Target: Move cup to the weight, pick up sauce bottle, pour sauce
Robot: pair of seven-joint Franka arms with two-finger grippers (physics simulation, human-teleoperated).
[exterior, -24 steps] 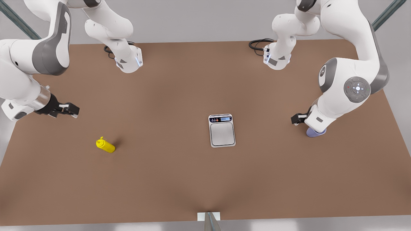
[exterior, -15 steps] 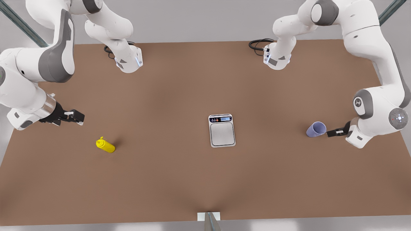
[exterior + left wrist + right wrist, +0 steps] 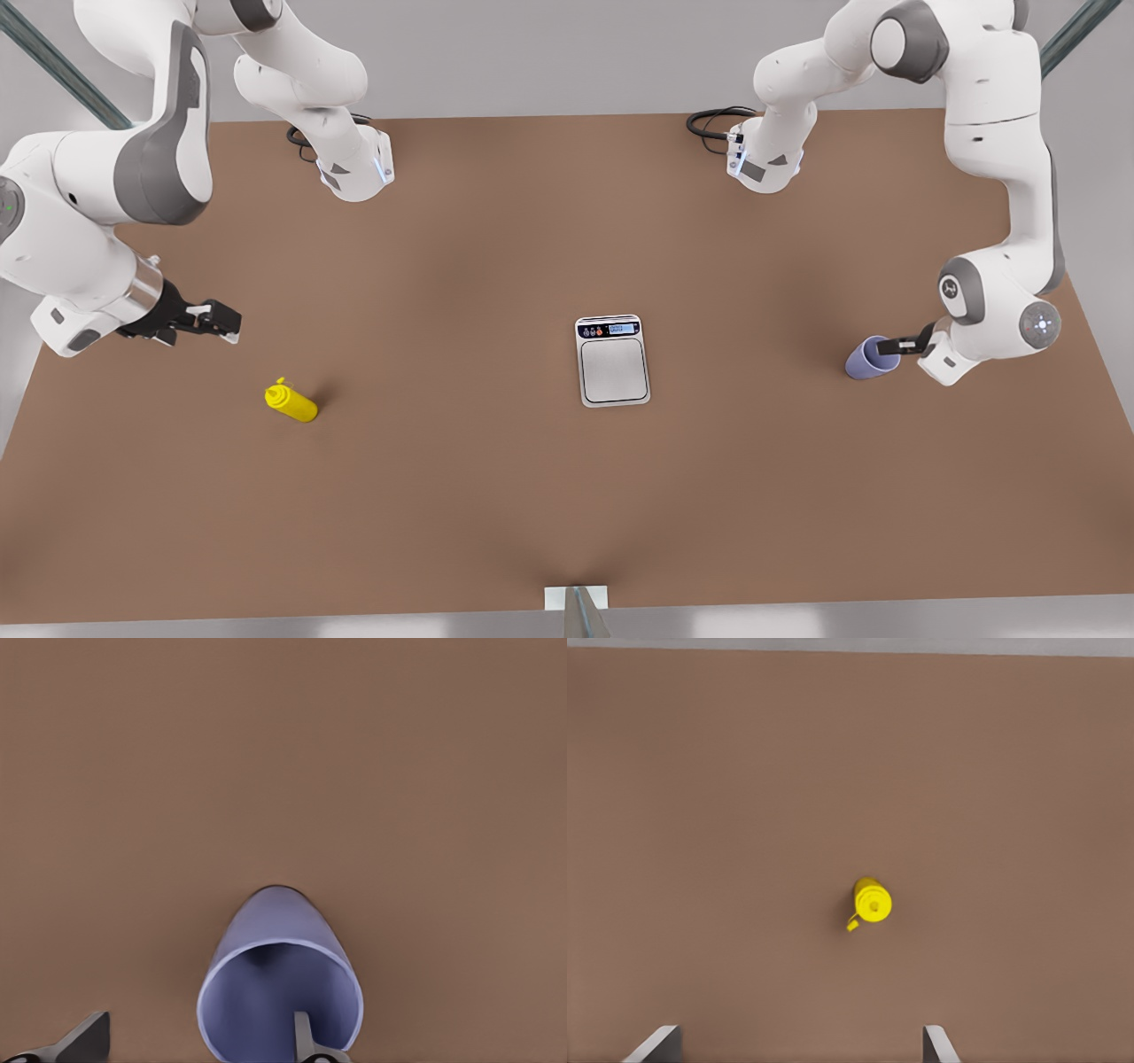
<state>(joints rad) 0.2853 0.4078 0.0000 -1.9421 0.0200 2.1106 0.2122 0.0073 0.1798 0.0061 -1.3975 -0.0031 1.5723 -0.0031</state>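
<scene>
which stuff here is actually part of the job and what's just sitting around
Part of the job:
- cup, left gripper at its rim, one of its fingers inside
- weight, mid-table, plate bare
- sauce bottle, with the right gripper open, apart from it

Just there:
- table
- black cables by the arm bases

The light was soft and even, and it seemed to come from above. The brown table (image 3: 496, 496) looked a little lighter in some spots and darker in others. The sauce bottle (image 3: 291, 401) had a small, faint shadow beside it. The weight (image 3: 612, 360) had a dull shine with no glare. Nothing looked blurry or bent at the edges.
</scene>
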